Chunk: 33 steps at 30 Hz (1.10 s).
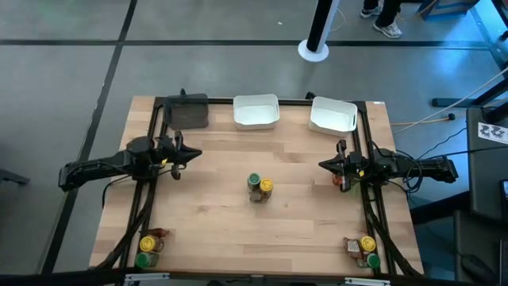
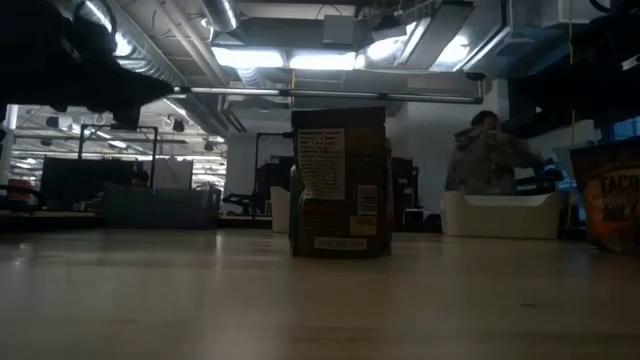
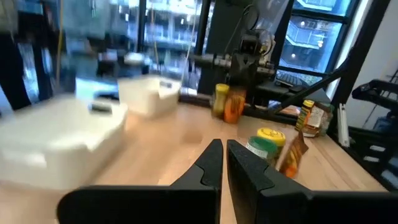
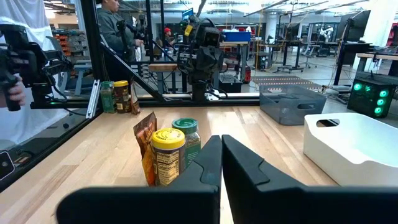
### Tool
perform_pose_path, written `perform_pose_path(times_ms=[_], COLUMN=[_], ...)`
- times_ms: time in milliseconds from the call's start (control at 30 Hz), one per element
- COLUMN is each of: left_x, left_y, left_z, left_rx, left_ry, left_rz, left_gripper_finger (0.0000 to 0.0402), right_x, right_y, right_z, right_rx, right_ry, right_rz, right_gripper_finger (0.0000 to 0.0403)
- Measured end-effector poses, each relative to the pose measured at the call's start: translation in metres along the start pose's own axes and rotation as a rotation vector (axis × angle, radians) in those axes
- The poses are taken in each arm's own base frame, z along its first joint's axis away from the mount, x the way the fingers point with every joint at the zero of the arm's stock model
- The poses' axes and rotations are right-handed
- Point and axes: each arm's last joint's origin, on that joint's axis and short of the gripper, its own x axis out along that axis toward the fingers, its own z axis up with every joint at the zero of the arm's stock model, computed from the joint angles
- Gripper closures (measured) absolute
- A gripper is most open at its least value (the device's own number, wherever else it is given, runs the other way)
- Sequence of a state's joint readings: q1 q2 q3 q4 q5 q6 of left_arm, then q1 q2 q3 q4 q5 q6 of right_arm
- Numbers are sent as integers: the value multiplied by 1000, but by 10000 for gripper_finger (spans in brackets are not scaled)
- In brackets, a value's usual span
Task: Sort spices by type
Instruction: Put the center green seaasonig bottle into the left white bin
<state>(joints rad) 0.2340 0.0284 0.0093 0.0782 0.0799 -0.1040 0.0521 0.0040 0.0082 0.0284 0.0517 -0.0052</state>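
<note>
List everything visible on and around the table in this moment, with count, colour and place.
Centre spices: three; one green-lidded jar, one yellow-lidded jar, one brown pouch; middle of the table.
Near-left spices: three; yellow-lidded jar, green-lidded jar, reddish-brown pouch; near left corner.
Near-right spices: three; yellow-lidded jar, green-lidded jar, brown pouch; near right corner.
White trays: two; far edge, centre and right.
Dark tray: one; far left corner.
Wooden table: one, light wood.
White post: one, on the floor beyond the table.
Person's shoes: floor, far right.
Left tool: fingers shut, over the table's left side.
Right tool: fingers shut, over the right side.
</note>
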Motion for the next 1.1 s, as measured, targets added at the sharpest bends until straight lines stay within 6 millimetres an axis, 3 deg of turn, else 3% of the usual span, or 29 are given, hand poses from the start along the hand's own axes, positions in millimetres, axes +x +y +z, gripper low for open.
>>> perform_pose_path(times_ms=[433, 667, 900, 1100], left_x=[-4, -1, 18, 51], left_y=[-2, -2, -6, -12], left_z=[26, 34, 53, 78], left_rx=[-114, -108, -134, -78], left_ry=[-273, -266, -155, -45], left_rz=[-15, 0, -12, -33], left_gripper_finger=[393, 400, 400, 400], right_x=[-1, -2, -3, -5], right_y=[-1, -3, -3, -4], right_z=[11, 21, 24, 32], right_rx=[75, 38, 41, 8], right_ry=[-118, -217, -223, -301], right_rz=[-20, -87, -90, -129], right_gripper_finger=[388, 388, 388, 388])
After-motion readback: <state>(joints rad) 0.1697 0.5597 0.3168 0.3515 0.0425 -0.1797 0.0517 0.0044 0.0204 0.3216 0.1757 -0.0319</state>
